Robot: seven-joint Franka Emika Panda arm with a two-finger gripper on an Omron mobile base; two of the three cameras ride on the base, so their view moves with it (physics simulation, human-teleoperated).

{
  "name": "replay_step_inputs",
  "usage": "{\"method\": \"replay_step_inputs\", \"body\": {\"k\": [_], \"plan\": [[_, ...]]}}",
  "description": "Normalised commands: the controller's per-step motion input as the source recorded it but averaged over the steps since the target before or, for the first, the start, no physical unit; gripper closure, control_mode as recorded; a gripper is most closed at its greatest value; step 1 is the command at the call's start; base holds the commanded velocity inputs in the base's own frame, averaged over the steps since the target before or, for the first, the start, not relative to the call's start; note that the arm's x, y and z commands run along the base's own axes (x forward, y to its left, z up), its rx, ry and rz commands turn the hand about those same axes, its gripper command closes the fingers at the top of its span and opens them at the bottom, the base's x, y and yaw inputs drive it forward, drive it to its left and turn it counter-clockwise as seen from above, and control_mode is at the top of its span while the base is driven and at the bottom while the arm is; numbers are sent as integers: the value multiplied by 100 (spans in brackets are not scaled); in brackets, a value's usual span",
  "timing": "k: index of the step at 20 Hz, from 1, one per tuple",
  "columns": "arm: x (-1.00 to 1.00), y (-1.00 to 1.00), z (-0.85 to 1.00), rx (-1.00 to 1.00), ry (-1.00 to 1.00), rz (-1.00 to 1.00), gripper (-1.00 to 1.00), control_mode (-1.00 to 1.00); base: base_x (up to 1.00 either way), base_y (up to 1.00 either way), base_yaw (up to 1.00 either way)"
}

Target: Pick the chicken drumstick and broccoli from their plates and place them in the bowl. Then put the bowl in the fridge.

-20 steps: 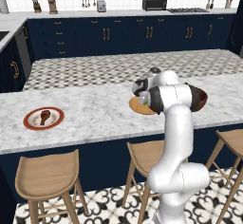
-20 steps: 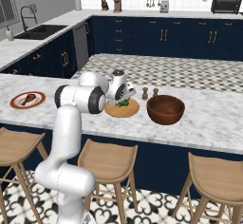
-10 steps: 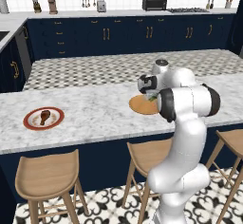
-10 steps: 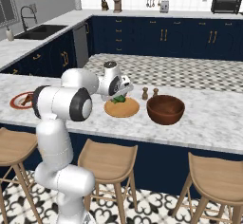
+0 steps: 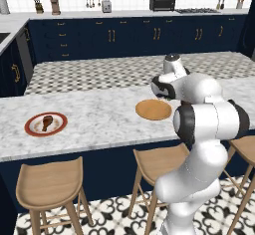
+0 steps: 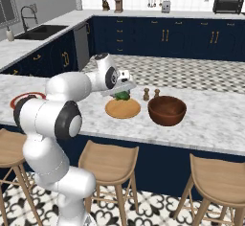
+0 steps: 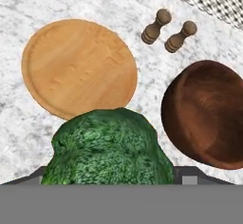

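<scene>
Progress is partial. The dark green bumpy broccoli floret (image 7: 109, 147) is off its plate and clamped in the claw (image 6: 123, 92), jaws spread wide around it (the fingertips themselves are hidden behind the floret). Directly under the claw lies the round tan wooden plate (image 7: 78, 69), now bare. To one side of the claw sits the deep reddish-brown wooden bowl (image 6: 167, 110), empty inside as far as visible. The floret is lumpy with no clear long axis; its stem direction cannot be told. Well away from the claw, the reddish-brown chicken drumstick (image 5: 47, 122) rests on the red-rimmed white plate (image 5: 32, 129), lying across the counter. Remaining, in my judgement: both foods into the bowl, then the bowl refrigerated.
</scene>
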Motion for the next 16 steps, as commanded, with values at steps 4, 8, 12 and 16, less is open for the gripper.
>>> {"method": "replay_step_inputs", "body": {"k": [4,8,12,16], "plan": [[-26,-73,32,4,10,-29,100,-100,0,0,0],[-2,-80,0,1,5,-15,100,-100,0,0,0],[1,-74,0,3,0,-2,100,-100,0,0,0],[4,-58,-3,6,0,0,100,-100,0,0,0]]}}
